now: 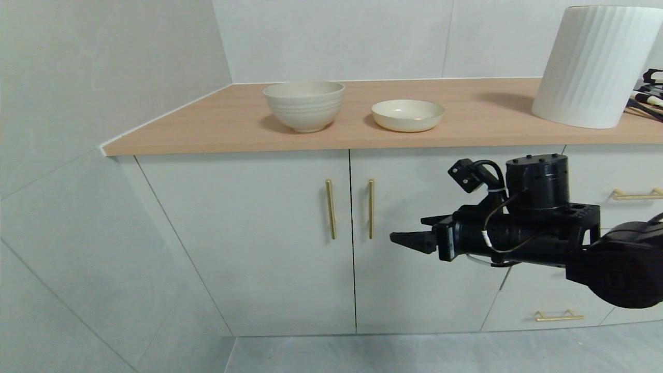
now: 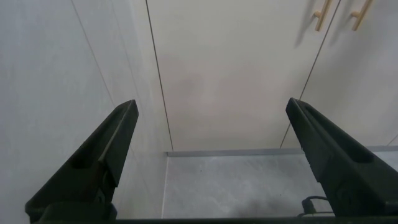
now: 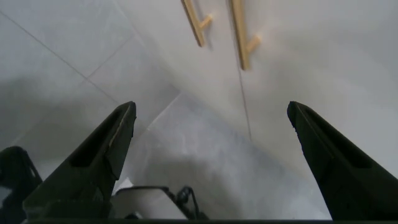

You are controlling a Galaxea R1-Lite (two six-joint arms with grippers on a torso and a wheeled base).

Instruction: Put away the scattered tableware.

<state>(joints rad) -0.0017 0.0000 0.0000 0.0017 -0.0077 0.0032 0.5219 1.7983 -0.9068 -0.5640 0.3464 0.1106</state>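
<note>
Here, ribbed cream bowl, shallow dish

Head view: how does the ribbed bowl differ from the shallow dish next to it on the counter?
The ribbed bowl is tall and deep; the shallow dish is low and wide-open. The ribbed bowl has horizontal ridges outside; the shallow dish looks smooth. The ribbed bowl stands to the robot's left of the shallow dish, not touching it. Both are pale, upright and sit on the wooden counter.
</note>
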